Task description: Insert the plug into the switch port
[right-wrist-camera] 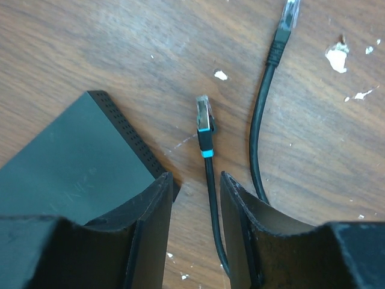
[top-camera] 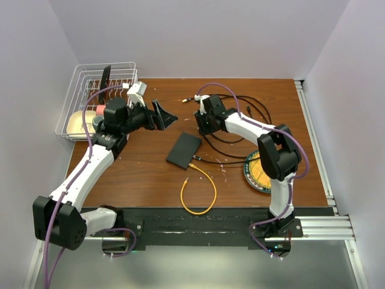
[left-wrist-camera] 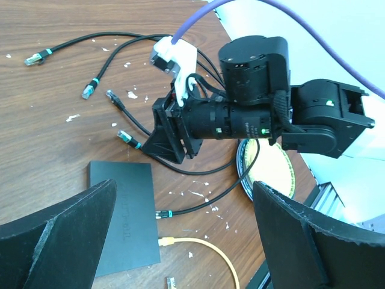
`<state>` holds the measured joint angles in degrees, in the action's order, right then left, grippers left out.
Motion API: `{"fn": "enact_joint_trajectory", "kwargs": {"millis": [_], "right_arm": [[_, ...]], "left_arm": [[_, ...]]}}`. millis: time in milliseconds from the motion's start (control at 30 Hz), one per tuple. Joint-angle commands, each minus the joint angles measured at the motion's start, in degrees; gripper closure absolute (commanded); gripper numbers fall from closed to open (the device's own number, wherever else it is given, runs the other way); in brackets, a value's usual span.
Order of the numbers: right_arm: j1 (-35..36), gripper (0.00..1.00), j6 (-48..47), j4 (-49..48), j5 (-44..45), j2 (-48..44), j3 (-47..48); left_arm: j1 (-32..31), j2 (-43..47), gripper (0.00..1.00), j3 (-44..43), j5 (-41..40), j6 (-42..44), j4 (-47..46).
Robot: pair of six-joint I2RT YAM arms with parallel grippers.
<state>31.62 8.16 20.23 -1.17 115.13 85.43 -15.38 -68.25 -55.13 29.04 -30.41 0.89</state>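
Observation:
The switch [top-camera: 183,149] is a flat matte-black box lying mid-table; it also shows in the left wrist view [left-wrist-camera: 123,223] and the right wrist view [right-wrist-camera: 72,162]. My right gripper [top-camera: 200,123] is low over the table just right of the switch's far corner. Its fingers [right-wrist-camera: 150,229] are open and straddle a black cable without pinching it; that cable's teal-banded plug [right-wrist-camera: 204,123] lies just ahead. My left gripper [top-camera: 167,114] is wide open and empty, hovering left of the right gripper, its fingers [left-wrist-camera: 60,241] framing the switch.
A second black plug [left-wrist-camera: 162,214] and a yellow cable's plug [left-wrist-camera: 165,242] lie at the switch's edge. The yellow cable [top-camera: 201,192] loops near the front. Several black cables [top-camera: 240,120] lie tangled at the back right. A yellow-and-dark plate [top-camera: 255,171] sits on the right, a white wire rack [top-camera: 90,90] at the back left.

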Motion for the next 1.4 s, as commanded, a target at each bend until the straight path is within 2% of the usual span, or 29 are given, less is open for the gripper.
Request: {"fn": "enact_joint_trajectory", "kwargs": {"millis": [0,267,367,400,433,567,800,1000,1300,1367], "right_arm": [[0.7,0.60,0.4,-1.8,1.1,1.2,-1.2],[1.4,0.65,0.2,-1.7,3.6,5.7,-0.7],[1.5,0.77,0.4,-0.3,4.9,7.8,0.7],[1.4,0.93,0.4,0.1,4.8,8.3,1.1],[1.4,1.00,0.4,0.2,5.0,8.5,1.4],[1.4,1.00,0.3,0.4,5.6,7.6,1.1],[1.4,1.00,-0.4,-2.1,9.3,-2.8,-3.0],[1.6,1.00,-0.9,-3.4,7.8,-10.4,-6.4],[1.9,1.00,-0.3,-2.3,5.7,-19.0,-9.4],[1.9,1.00,-0.1,-1.9,5.6,-20.0,-9.4]], "left_arm": [[0.4,0.1,0.00,0.6,2.4,0.1,-2.9],[0.4,-0.2,0.00,0.9,0.1,-1.9,-2.8],[0.4,-0.1,0.00,0.7,0.0,-2.5,-3.1],[0.4,-0.1,0.00,0.6,-0.2,-2.5,-2.9],[0.4,0.0,0.00,0.5,-0.6,-2.4,-2.8],[0.4,0.0,0.00,-0.2,-2.1,-2.0,-2.0],[0.4,-3.6,0.00,-3.7,-8.2,-3.8,4.2],[-0.3,-12.7,0.06,-8.9,-6.4,-6.9,6.6],[-6.9,-26.3,0.11,-19.3,-5.5,-9.3,5.4],[-7.6,-27.8,0.16,-21.3,-5.2,-9.7,4.9]]}}
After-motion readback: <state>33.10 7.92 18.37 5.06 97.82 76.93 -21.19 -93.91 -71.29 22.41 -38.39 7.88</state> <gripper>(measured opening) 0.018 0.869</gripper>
